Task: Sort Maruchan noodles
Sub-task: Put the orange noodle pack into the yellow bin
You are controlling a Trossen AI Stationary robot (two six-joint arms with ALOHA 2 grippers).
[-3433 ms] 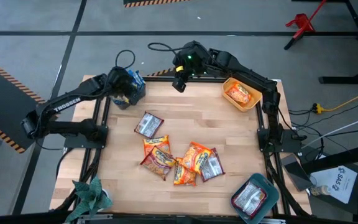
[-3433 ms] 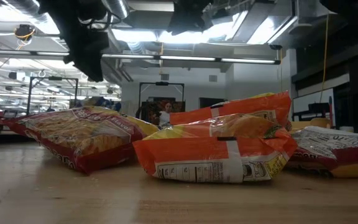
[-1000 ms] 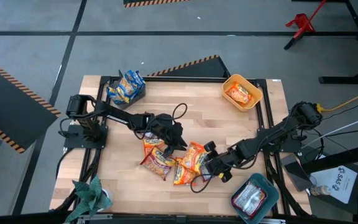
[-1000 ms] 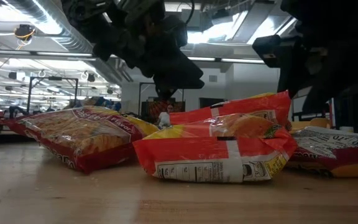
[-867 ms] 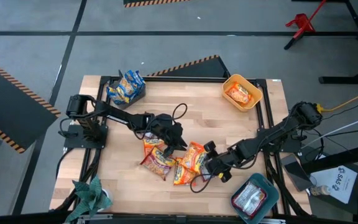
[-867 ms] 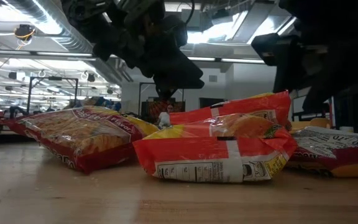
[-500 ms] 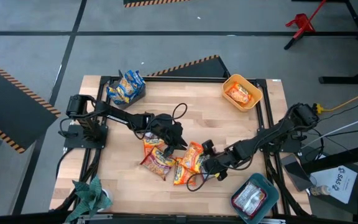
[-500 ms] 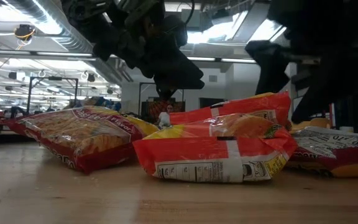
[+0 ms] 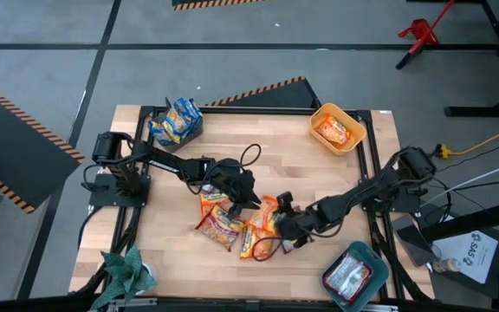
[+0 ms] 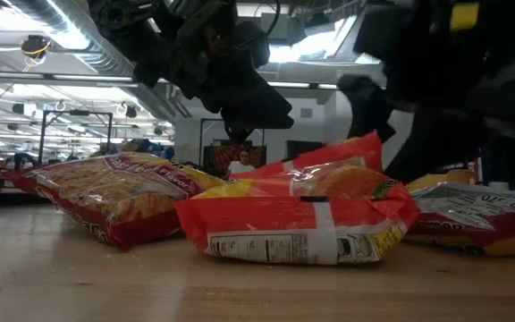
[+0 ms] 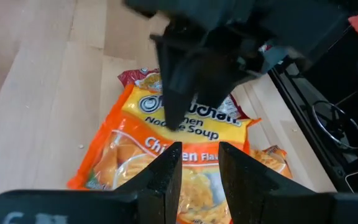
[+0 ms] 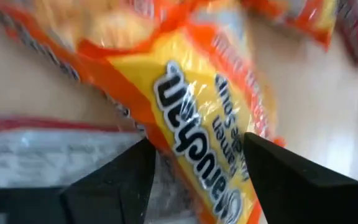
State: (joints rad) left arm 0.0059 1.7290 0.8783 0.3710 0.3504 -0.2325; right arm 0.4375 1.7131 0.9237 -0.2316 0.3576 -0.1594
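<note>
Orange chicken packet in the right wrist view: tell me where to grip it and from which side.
Probably from above, pinching one long edge of the orange packet. It lies flat on the table with a silver packet alongside, so its face offers no hold.

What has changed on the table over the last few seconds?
Both arms came from the bins to the middle pile. The right gripper, jaws apart, pushed in and nudged the orange packet sideways. The left gripper stays above the pile. The yellow bin and teal bin stayed put.

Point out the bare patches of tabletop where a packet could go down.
Bare wood lies between the blue-packet bin and yellow bin, and along the near left edge by the teal plant. The centre pile under both hands is crowded.
</note>
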